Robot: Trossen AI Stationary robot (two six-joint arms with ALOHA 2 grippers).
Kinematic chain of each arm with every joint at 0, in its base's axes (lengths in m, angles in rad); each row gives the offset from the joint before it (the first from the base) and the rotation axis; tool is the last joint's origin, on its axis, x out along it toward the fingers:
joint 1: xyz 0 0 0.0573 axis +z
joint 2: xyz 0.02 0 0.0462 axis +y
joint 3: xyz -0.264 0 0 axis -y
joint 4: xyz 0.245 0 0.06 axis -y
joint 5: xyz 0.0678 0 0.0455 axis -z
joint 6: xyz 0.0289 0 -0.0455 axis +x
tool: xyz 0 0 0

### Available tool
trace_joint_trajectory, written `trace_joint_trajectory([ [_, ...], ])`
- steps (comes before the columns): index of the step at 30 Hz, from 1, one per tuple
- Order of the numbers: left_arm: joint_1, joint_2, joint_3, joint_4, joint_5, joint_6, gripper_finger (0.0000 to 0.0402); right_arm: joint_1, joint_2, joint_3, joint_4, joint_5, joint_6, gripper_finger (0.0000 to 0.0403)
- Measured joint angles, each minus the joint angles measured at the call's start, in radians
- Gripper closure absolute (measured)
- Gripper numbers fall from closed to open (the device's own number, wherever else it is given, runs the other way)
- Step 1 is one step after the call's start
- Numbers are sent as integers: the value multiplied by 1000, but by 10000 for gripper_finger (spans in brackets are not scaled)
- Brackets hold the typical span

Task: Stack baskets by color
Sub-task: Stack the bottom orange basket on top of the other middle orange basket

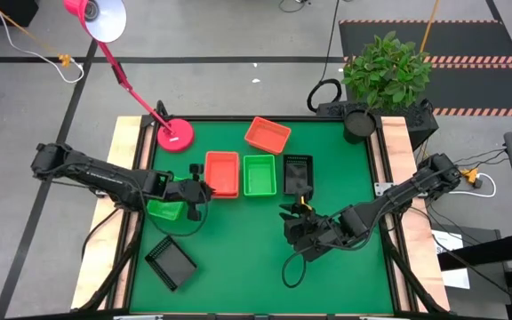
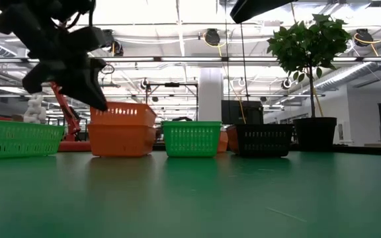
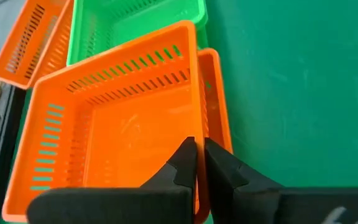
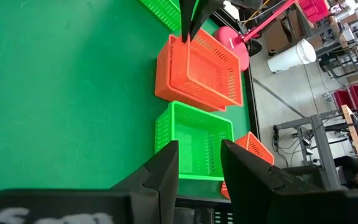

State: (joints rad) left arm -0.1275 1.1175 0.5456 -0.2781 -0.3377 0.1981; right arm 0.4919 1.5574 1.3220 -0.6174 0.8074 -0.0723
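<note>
Our left gripper (image 3: 196,163) pinches the upper orange-red slotted plastic basket's (image 3: 114,134) wall, seating it mid-tabletop; next we release. Right gripper (image 4: 199,163) waits open.

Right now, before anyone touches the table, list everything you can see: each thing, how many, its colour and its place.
orange baskets: three, orange-red; two set one in the other mid-table, one alone at the far side.
green baskets: at least two, bright green; one mid-table, one at the left edge.
black baskets: at least two, black; one mid-table, one near front left.
lamp: one, pink; far left.
plant: one, green; far right.
left tool: shut on the upper orange basket's wall.
right tool: open, empty.
</note>
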Motion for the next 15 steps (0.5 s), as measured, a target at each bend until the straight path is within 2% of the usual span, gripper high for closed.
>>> trace_joint_trajectory([
  [8, 34, 43, -11, 60, 1, 5, 382, 0, 0, 0, 0, 0, 0, 287],
  [15, 50, 42, -11, 50, 0, -43, 330, 0, 0, 0, 0, 0, 0, 287],
])
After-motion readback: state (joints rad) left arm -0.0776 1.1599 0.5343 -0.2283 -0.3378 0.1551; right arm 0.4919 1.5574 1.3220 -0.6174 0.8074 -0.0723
